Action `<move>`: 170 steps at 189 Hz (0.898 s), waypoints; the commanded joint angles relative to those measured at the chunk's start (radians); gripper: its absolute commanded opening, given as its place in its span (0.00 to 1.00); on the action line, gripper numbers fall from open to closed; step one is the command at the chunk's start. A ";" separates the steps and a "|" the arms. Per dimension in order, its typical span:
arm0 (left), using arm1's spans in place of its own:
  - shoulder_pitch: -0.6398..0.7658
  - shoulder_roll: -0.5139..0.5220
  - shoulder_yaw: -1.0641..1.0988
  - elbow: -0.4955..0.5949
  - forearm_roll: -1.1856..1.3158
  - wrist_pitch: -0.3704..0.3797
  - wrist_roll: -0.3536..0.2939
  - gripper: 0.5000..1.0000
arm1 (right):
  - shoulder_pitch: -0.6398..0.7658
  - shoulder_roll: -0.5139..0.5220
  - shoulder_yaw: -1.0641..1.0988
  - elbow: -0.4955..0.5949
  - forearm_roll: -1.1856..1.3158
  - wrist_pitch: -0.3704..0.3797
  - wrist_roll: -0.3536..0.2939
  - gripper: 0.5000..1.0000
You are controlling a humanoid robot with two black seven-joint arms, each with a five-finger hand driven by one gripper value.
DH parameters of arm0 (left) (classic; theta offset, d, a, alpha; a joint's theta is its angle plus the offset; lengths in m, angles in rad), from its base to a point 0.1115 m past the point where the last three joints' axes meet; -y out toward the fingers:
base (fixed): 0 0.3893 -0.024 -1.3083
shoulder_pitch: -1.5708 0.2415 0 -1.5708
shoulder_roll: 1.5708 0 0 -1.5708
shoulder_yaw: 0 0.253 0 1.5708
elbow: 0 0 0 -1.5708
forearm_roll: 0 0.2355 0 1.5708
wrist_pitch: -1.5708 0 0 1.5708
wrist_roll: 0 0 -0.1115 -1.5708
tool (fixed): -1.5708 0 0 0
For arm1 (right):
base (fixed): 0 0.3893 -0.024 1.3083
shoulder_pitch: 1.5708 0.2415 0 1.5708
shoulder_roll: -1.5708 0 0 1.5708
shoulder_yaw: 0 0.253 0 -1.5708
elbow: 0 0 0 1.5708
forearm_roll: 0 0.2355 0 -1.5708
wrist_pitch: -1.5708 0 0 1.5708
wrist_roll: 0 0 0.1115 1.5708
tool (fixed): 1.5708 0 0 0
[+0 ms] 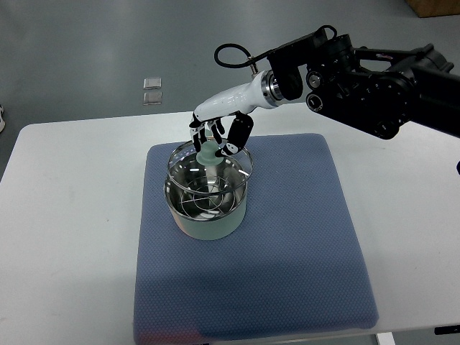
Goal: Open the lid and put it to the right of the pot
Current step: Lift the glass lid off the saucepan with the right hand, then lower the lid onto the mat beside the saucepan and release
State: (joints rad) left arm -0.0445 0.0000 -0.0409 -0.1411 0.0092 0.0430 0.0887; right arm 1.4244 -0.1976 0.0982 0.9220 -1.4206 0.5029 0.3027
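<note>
A pale green pot (208, 223) with a shiny steel inside stands on the left half of a blue mat (302, 244). Its glass lid (233, 169) has a metal rim and a pale green knob (207, 154). My right hand (215, 136) reaches in from the right on a white forearm. Its fingers are curled around the knob from above. The lid sits slightly higher than the pot's rim and looks just lifted off it. The left arm is out of view.
The mat lies on a white table (72, 215). The mat's right half (309, 208) beside the pot is bare. The black arm body (374, 79) hangs over the table's back right. Two small square tiles (152, 90) lie on the floor behind.
</note>
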 commanded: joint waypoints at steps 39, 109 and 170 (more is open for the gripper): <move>0.000 0.000 0.001 0.000 0.000 0.000 0.000 1.00 | 0.019 -0.101 0.005 0.023 0.000 0.029 0.019 0.00; 0.000 0.000 0.001 0.000 0.000 0.000 0.000 1.00 | -0.036 -0.341 0.005 0.104 -0.004 -0.012 0.070 0.00; 0.000 0.000 0.001 0.000 0.000 0.000 0.000 1.00 | -0.188 -0.355 0.000 0.113 -0.020 -0.127 0.070 0.00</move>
State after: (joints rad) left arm -0.0444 0.0000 -0.0401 -0.1413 0.0092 0.0431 0.0890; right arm 1.2773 -0.5612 0.1006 1.0361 -1.4355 0.4075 0.3747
